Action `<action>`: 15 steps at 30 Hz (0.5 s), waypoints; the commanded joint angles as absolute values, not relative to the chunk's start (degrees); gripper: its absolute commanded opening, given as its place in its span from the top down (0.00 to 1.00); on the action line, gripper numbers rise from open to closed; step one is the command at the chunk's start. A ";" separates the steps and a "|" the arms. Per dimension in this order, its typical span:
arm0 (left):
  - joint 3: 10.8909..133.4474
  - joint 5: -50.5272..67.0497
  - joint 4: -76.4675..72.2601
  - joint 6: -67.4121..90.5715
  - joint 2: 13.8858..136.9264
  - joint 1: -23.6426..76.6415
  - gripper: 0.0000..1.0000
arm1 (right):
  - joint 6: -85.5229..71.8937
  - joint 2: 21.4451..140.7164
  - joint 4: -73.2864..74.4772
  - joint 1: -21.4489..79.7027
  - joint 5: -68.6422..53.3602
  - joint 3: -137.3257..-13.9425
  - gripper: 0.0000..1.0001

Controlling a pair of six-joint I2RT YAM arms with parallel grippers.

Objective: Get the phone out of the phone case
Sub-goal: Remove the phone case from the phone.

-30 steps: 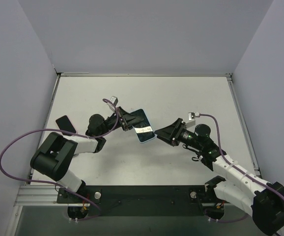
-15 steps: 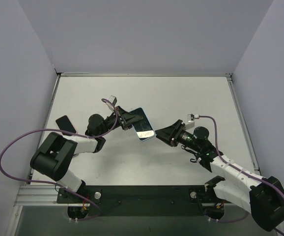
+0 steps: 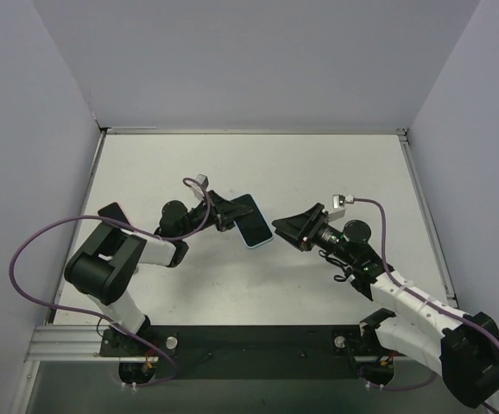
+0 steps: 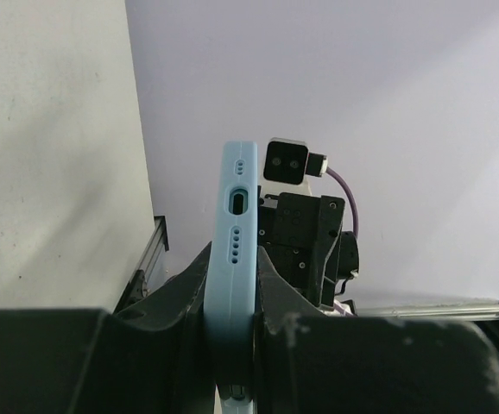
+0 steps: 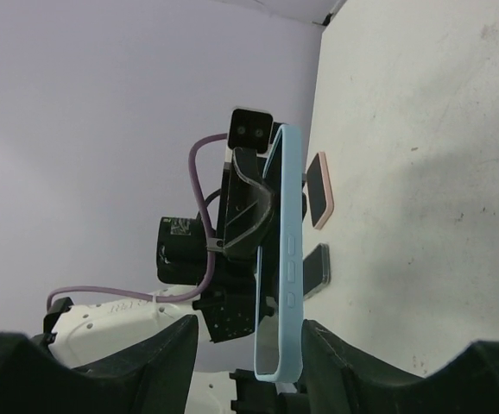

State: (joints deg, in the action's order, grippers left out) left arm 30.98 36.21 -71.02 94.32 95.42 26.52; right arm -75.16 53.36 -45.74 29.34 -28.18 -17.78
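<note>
1. The left claw point(image 3: 225, 216) is clamping the light blue phone case point(image 4: 236, 259) across its flat faces, holding it on edge in the air above the tabletop point(image 3: 318, 172).
2. The right claw point(image 3: 277, 229) is standing apart, its jaws just short of the free end of the case, apparently without touching it.
3. The case is holding the phone point(image 3: 247, 217). The dark screen is sitting fully inside the blue rim, so nothing is out yet.
4. The likely risks:
   - The left claw is squeezing phone and case together, so a pull could be dragging both loose.
   - A right grip on the rim alone could be slipping off.
   - A freed phone could be dropping onto the tabletop.
</note>
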 commanded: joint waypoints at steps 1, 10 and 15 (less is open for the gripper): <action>32.52 34.90 -83.76 96.33 95.45 26.28 1.00 | -75.23 58.00 -52.99 30.15 -31.98 -20.56 0.55; 33.04 34.80 -82.79 95.98 94.04 25.93 1.00 | -76.29 63.02 -56.07 33.31 -31.55 -20.39 0.75; 33.75 34.72 -82.70 95.80 93.78 26.01 1.00 | -80.59 63.81 -62.30 33.40 -28.66 -17.94 1.00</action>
State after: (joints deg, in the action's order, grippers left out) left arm 31.03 35.46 -71.44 95.37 96.29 26.39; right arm -78.26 63.44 -51.70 33.06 -30.87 -18.48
